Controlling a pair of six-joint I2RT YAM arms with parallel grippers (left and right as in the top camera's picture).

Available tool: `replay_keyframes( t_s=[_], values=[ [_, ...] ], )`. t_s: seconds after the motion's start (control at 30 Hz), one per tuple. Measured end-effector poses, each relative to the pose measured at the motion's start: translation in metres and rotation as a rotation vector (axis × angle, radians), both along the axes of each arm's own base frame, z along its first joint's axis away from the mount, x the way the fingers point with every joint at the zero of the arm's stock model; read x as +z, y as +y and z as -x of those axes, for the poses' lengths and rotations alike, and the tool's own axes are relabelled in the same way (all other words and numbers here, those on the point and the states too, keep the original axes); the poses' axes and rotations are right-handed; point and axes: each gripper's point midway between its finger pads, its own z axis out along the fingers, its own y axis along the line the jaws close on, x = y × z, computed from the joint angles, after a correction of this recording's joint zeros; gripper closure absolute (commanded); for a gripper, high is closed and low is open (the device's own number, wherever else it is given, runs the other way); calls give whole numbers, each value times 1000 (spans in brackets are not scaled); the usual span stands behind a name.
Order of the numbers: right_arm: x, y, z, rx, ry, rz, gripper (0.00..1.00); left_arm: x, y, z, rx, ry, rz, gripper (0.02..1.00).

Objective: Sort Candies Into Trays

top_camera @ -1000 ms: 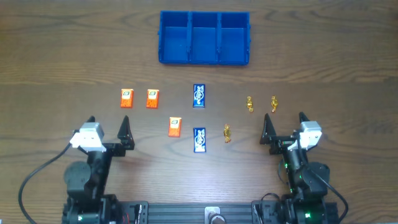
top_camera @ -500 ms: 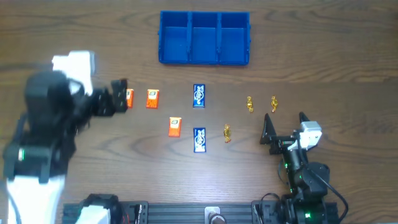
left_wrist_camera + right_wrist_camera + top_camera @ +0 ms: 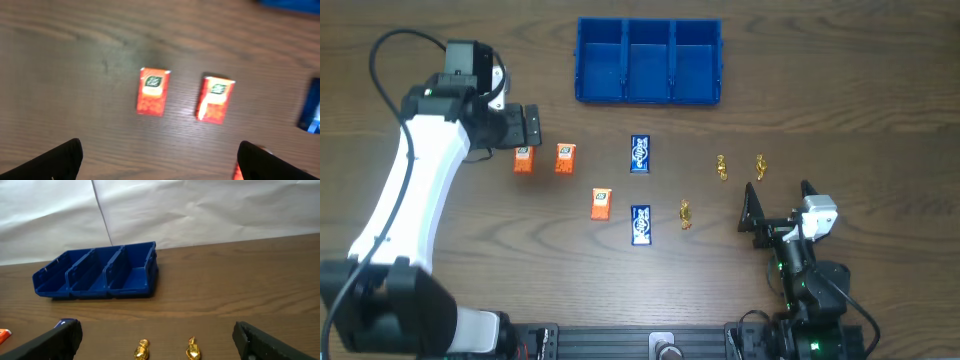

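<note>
Left end effector (image 3: 530,128) hangs wide open by the two leftmost orange boxes (image 3: 524,158)! Three flat orange boxes and two glossy blue bars (image 3: 640,154), all rectangular, lie with long axes pointing toward the three-bin blue plastic tray (image 3: 650,21). Three crinkly gold-foil candies (image 3: 721,167) lie to the right. Right end effector (image 3: 778,200) gapes open, high over the wood-grain desk (image 3: 880,120).
</note>
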Motion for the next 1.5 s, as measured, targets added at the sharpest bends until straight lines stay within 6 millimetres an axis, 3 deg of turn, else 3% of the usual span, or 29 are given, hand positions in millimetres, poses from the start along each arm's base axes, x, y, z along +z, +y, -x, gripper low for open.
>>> replay_keyframes(
  t_s=[0.23,0.8,1.33,1.5],
  values=[
    [0,0,0,0,0,0,3,-35,19,1,31,112,-10,45],
    [0,0,0,0,0,0,1,-101,11,-14,-116,208,5,53],
    [0,0,0,0,0,0,3,-129,3,-12,-184,257,11,191],
    [0,0,0,0,0,0,3,-134,3,-13,-185,264,9,308]
  ],
)
